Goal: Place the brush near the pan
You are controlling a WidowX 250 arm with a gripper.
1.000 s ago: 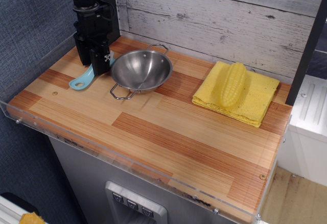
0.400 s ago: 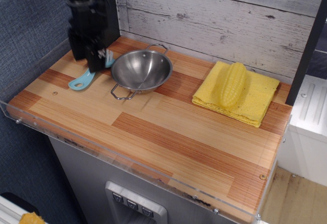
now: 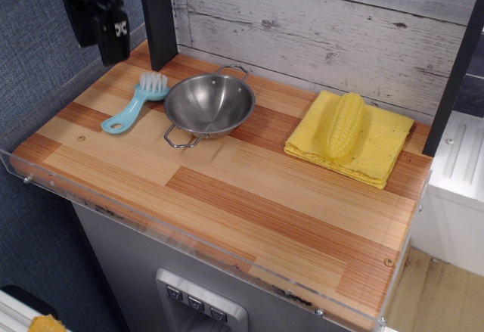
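Hand (image 3: 97, 16) up in the far left corner of the view, black, raised off the desk (image 3: 249, 196) and holding nothing; whether wide or narrow cannot be told, fingers merged into one dark block. Below it and slightly to the right, flat on the desk: brush (image 3: 134, 107), light blue, white bristles at the far end, rounded handle end with its hole pointing toward the near left. Well apart from the hand, with bare air between them. Bristle end just beside the left rim of the pan (image 3: 209, 104); whether touching cannot be told. Pan upright, shiny steel, one wire loop handle at the far side, the other at the near left. Directly behind the brush and pan, a black upright post (image 3: 157, 16) standing at the back edge against the pale plank wall (image 3: 325, 22). Left edge of the desk fenced by a clear plastic lip (image 3: 19, 167) that also runs along the front. Wide bare wood across the middle and near side. Far to the right, well apart from the pan, a yellow cloth (image 3: 372, 150) with a corn cob (image 3: 344, 124) lying on it
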